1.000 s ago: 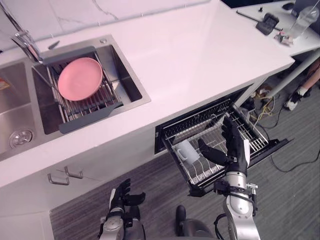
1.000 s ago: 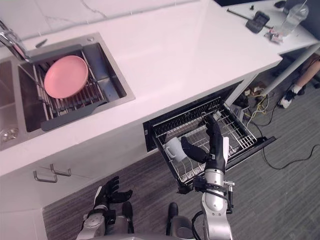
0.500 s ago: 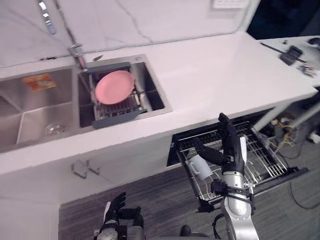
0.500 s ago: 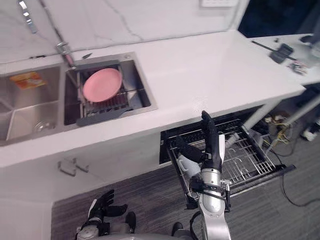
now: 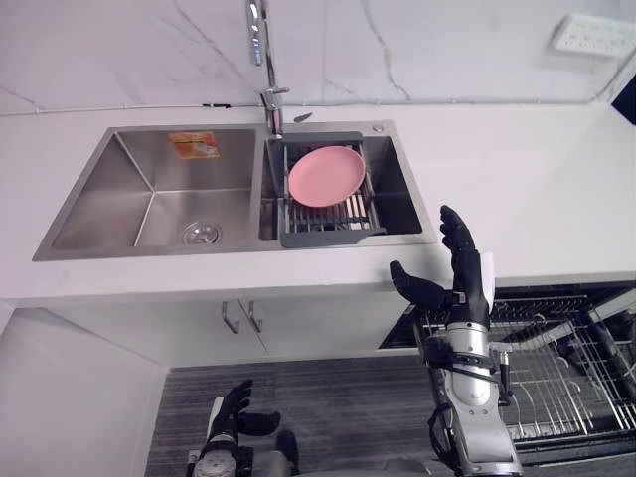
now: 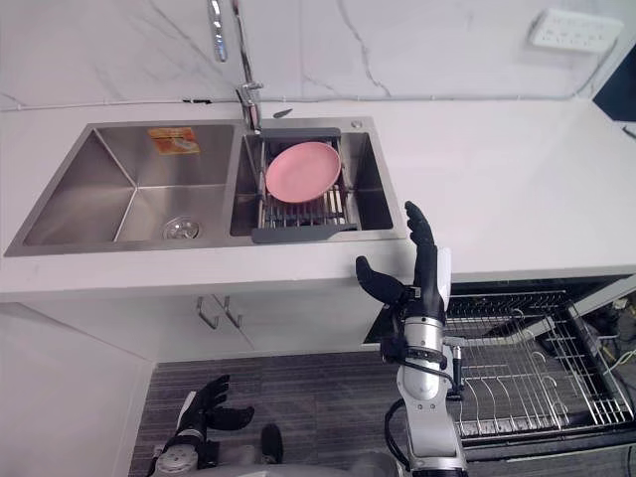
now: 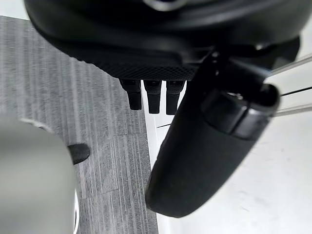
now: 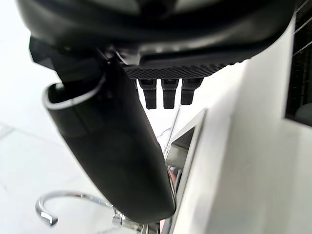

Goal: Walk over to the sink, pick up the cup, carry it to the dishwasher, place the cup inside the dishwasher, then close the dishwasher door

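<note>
The left hand (image 5: 231,412) hung low over the floor, fingers loosely spread, empty. A pink plate (image 5: 325,176) lay on the sink's (image 5: 149,189) drain rack. The right hand (image 5: 461,288) stood raised at the counter (image 5: 537,199) edge, fingers straight, holding nothing. At the right the dishwasher rack (image 5: 571,363) was pulled out. I could not tell where the cup was.

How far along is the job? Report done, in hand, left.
Done: the sink holds a pink plate, no cup, and the right hand and left hand are open and empty, so pickup and drop-off look not yet done, though part of the rack is hidden. In hand: right hand raised before the counter. Left: pickup and drop-off; the dishwasher stands open; shut its door.
</note>
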